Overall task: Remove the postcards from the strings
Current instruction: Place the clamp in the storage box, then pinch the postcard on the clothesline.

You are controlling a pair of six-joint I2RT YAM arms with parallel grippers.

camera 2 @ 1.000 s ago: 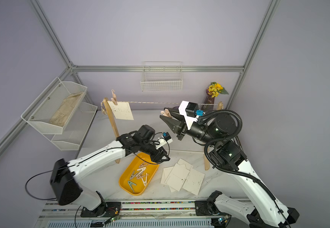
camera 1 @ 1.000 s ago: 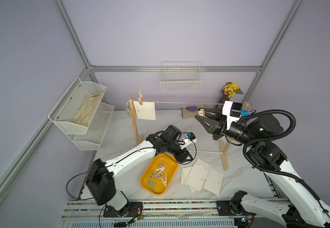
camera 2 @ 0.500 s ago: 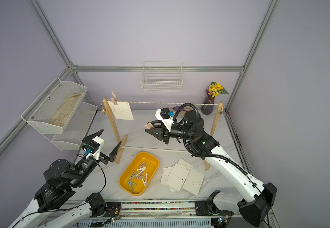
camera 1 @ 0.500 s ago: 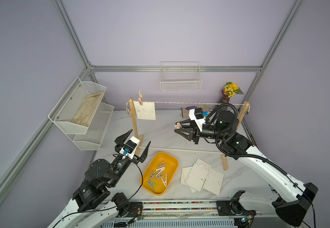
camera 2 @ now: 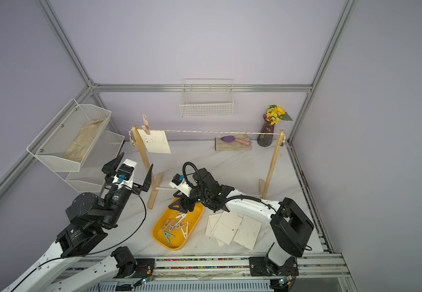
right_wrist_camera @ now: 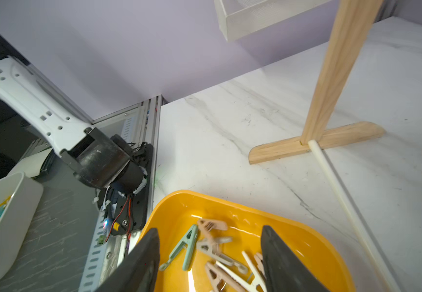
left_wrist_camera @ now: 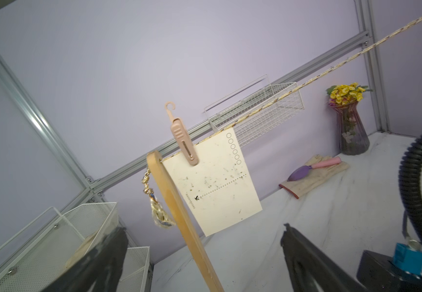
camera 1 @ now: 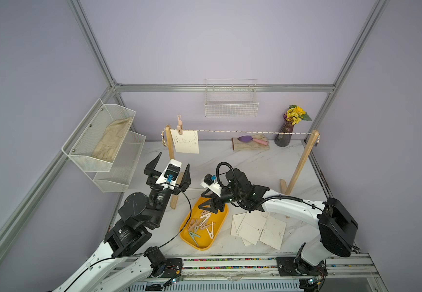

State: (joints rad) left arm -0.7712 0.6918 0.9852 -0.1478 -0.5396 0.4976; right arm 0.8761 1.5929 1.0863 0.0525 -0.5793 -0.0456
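Right gripper (right_wrist_camera: 209, 255) hangs over a yellow tray (right_wrist_camera: 179, 204) of clothespins (right_wrist_camera: 212, 225), jaws apart and empty. Left gripper (camera 1: 173, 161), spread wide, faces the one postcard (camera 1: 186, 141) pinned to the string (camera 1: 250, 132). Loose postcards (camera 1: 258, 227) lie on the table (camera 1: 230, 161) beside the tray.

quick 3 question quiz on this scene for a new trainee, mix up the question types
1. True or false: one postcard hangs on the string.
2. The right hand hovers over: A) the yellow tray B) the flower vase C) the wire basket.
3. Which hand is nearer the hanging postcard?

Key: 1 true; 2 A; 3 the left hand.
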